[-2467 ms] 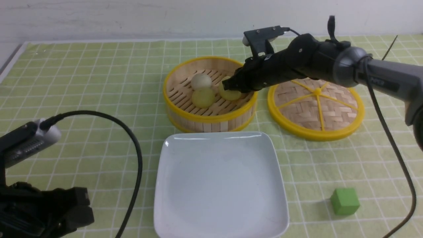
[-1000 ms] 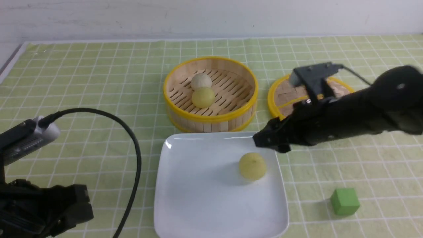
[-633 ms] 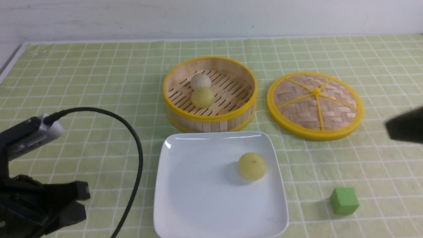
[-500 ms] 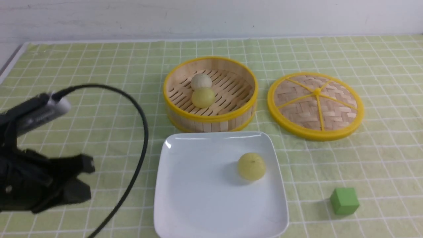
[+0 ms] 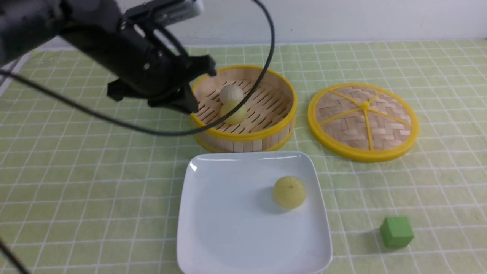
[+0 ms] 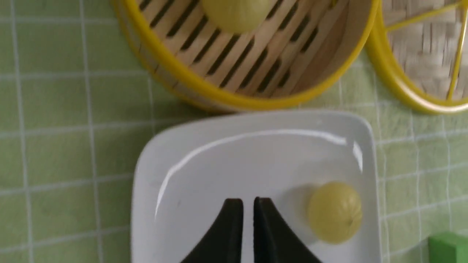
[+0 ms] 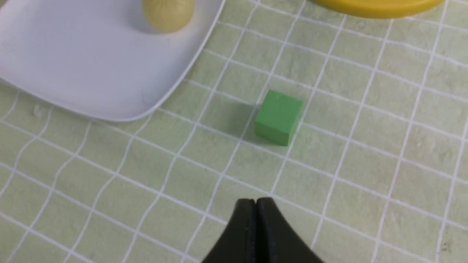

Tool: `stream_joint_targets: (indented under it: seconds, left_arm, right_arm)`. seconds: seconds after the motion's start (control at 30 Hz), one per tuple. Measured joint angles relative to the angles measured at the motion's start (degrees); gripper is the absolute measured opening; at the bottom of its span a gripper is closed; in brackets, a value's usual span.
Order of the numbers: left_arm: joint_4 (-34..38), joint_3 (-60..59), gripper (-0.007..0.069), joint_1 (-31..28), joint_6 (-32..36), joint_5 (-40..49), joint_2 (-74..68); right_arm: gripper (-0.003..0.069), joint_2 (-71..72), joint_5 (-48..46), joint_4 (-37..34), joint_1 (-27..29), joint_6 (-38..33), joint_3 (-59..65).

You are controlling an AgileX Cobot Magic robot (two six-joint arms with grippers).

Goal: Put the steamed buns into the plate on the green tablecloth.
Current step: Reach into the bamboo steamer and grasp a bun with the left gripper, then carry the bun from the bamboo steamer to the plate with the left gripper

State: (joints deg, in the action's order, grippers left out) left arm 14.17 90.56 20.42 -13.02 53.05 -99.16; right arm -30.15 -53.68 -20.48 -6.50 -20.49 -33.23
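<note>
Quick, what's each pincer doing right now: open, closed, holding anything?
Left pincer: slightly open, only a narrow gap between the tips, holding nothing.
Right pincer: closed, holding nothing.

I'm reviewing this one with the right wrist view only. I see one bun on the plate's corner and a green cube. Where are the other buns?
Observer: Two lie close together in the steamer basket: an off-white bun and a yellow-green bun.
Operator: And the other arm?
Observer: The left gripper hangs in the air; the front view shows it across the basket's left rim.
Operator: Holding anything?
Observer: No. Its wrist view shows the fingertips a narrow gap apart, with nothing between.
</note>
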Motion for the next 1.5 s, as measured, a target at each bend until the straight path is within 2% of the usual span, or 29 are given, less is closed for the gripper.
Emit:
stream_joint_targets:
  seconds: [0.27, 0.37, 0.53, 0.67, 0.8, 0.83, 0.87, 0.93, 0.97, 1.07, 1.3, 1.37, 1.5]
  left_arm:
    - [0.91, 20.89, 0.0398, 0.37, -2.56, 4.73, -18.44]
    - [0.48, 26.14, 0.0461, 0.37, -2.16, 5.46, -23.93]
    - [-0.15, 30.60, 0.0475, 0.37, -1.81, 5.27, -29.13]
    - [-0.34, 31.52, 0.0456, 0.37, -1.73, 5.05, -32.35]
    - [-0.34, 31.65, 0.0399, 0.37, -1.66, 3.35, -35.12]
    - [-0.34, 31.65, 0.0350, 0.37, -1.66, 3.06, -35.55]
    - [-0.34, 31.65, 0.0341, 0.37, -1.66, 3.06, -35.55]
    - [-0.80, 31.83, 0.0174, 0.37, -1.66, 2.86, -35.47]
    - [-0.96, 31.83, 0.0121, 0.37, -1.66, 2.86, -35.39]
    - [-1.77, 32.11, 0.0036, 0.37, -1.21, 4.08, -34.43]
    - [-9.25, 33.91, 0.0022, 0.37, -0.35, 16.05, -22.60]
    - [-11.77, 33.68, 0.0022, 0.37, -0.23, 17.57, -17.21]
    - [-12.02, 28.32, 0.0022, 0.50, -0.17, 17.82, -10.11]
  right_arm:
    - [-0.0006, 0.00, 2.86, 0.11, 0.00, 0.00, 0.00]
    - [-0.0006, 0.00, 3.80, 0.10, 0.00, 0.00, 0.00]
    - [-0.0003, 0.00, 4.21, 0.12, 0.04, 0.00, 0.00]
    - [-0.0001, 0.00, 4.95, 0.12, 0.04, 0.00, 0.08]
    - [0.0001, 0.00, 5.76, 0.12, 0.04, 0.00, 1.21]
    - [0.0001, 0.00, 5.81, 0.12, 0.04, 0.00, 1.65]
    - [0.0001, 0.00, 5.82, 0.12, 0.04, 0.00, 1.70]
    - [0.0003, 0.00, 5.93, 0.12, 0.04, 0.00, 2.04]
    - [0.0003, 0.00, 5.93, 0.12, 0.04, 0.00, 2.04]
    - [0.0006, 0.00, 6.24, 0.07, 0.04, 0.00, 2.04]
    - [0.0010, 0.00, 6.75, 0.07, 0.04, 0.05, 2.08]
    - [0.0012, 0.00, 7.18, 0.00, 0.04, 0.05, 2.08]
    - [0.0015, 0.00, 7.30, 0.06, 0.04, 0.05, 2.08]
